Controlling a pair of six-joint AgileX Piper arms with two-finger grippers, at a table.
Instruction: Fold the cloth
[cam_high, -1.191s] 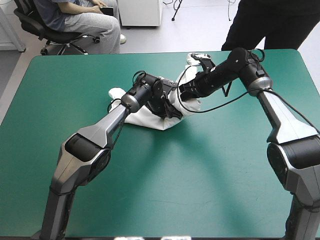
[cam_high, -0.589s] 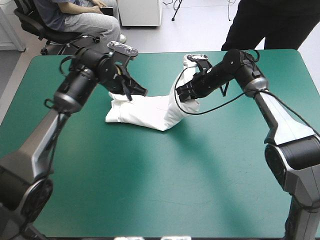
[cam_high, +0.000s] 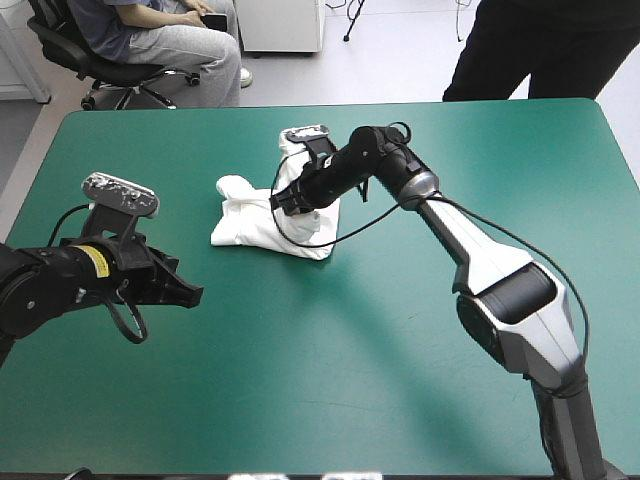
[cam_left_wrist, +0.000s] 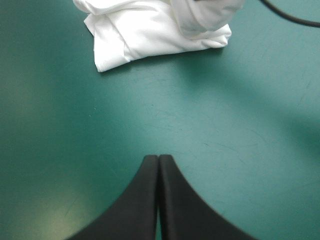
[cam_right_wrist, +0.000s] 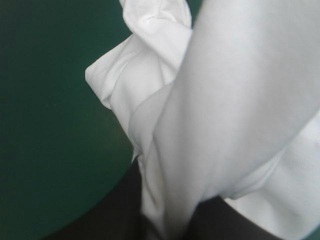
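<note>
You have the white short-sleeved T-shirt (cam_high: 262, 222) as a half-folded bundle on the teal-green counter (cam_high: 400, 340), in the upper middle of the high view, a little left of centre. Your right pincer (cam_high: 288, 200) is all but closed on a layer of the cloth. The sheet is pinched between its two broad black fingers and lifted over the rest of the bundle. Its wrist view shows that white fold running down between them. Your left pincer (cam_left_wrist: 158, 161) sits at the left middle of the high view, well apart from the T-shirt. Its fingers are pressed together in one pointed arch and grip nothing, with bare counter between them and the bundle's near edge. The step in hand looks like laying the held flap across the bundle to complete a fold. To do it well, carry the flap low and level toward the left of the frame so that it lands flat rather than rolling. Line its edge up with the bundle's outer edge before you let go. Don't pull hard: nothing pins the bundle down, so it may slide or bunch. Lower until the cloth rests, then part the fingers and back out along the fold so you don't drag it open. The rumpled lump at the bundle's upper-left end may need tucking afterwards.
</note>
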